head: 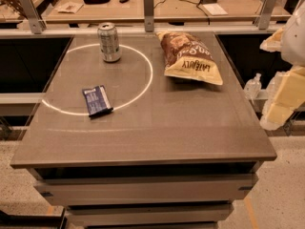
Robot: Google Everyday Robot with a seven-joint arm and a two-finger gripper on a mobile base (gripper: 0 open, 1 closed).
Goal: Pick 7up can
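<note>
The 7up can (109, 42) stands upright at the back left of the brown table (157, 128), inside a white circle marked on the top. It is silvery-grey with a shiny top rim. My gripper (279, 104) shows as pale cream and white parts at the right edge of the camera view, beyond the table's right side and far from the can. It holds nothing that I can see.
A brown-and-yellow chip bag (189, 56) lies at the back right of the table. A flat dark blue packet (97, 100) lies on the circle's line at front left. A rail with metal posts (148, 6) runs behind the table, with a cluttered desk beyond.
</note>
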